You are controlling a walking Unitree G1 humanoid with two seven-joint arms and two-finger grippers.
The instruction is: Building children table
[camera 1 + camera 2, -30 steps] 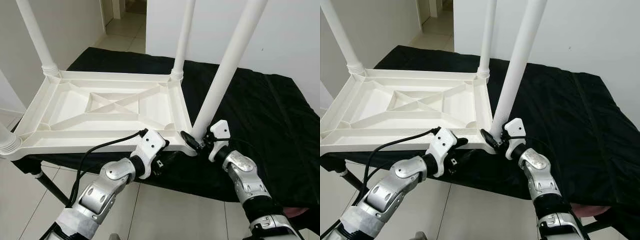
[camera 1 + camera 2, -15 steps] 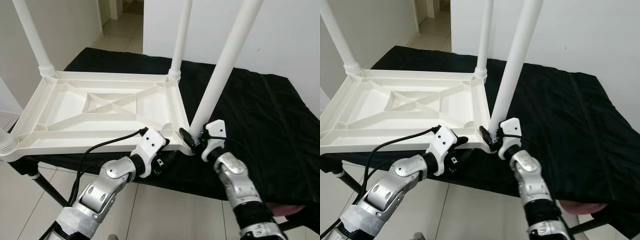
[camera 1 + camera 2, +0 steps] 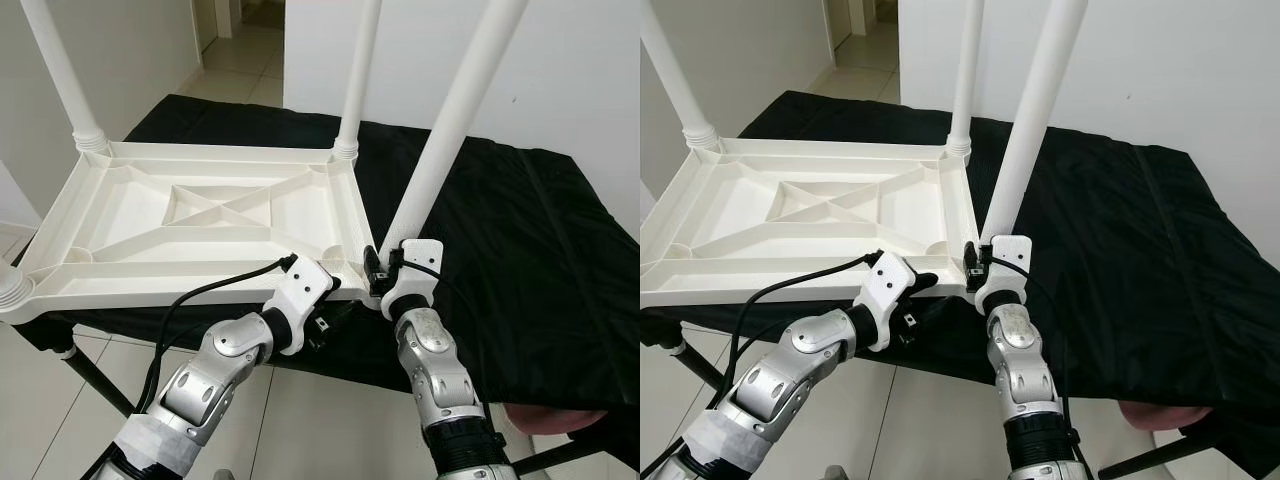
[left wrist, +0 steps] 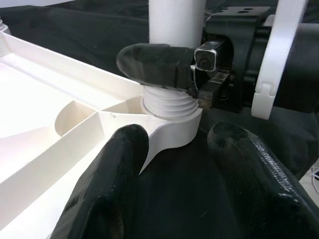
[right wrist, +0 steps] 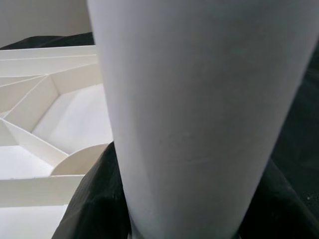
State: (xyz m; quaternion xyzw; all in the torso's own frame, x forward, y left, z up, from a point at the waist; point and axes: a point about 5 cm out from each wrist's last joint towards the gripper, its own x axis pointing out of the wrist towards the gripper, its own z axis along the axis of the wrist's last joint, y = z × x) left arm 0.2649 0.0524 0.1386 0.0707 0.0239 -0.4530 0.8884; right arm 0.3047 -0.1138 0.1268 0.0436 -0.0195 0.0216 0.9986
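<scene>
At the near right corner of the upturned white table top (image 3: pixel 190 215), which lies on a black-draped stand (image 3: pixel 520 230), you have the fourth leg (image 3: pixel 445 140) seated in its corner socket (image 4: pixel 172 127). Three other legs already stand in the remaining corners. The one in hand stands up from its corner, and it looks about square to the top.

Your right gripper (image 4: pixel 164 64) is clenched around the base of that leg, just above the threaded collar. One black finger (image 4: pixel 152 62) wraps the tube on the side the left wrist camera faces, and the right wrist camera looks straight at the tube from very close.

Your left gripper (image 4: pixel 174 169) sits just below and beside the same corner, its two fingers spread and holding nothing, with the socket's rounded lip between and above them. It steadies nothing at present.

The leg's long axis rises about straight from the socket, and the threads still show above the rim. My judgement is that the leg is not fully home. The right arm is the one on the leg, so any turning falls to it. The left is nearest the corner of the top and could brace it.
</scene>
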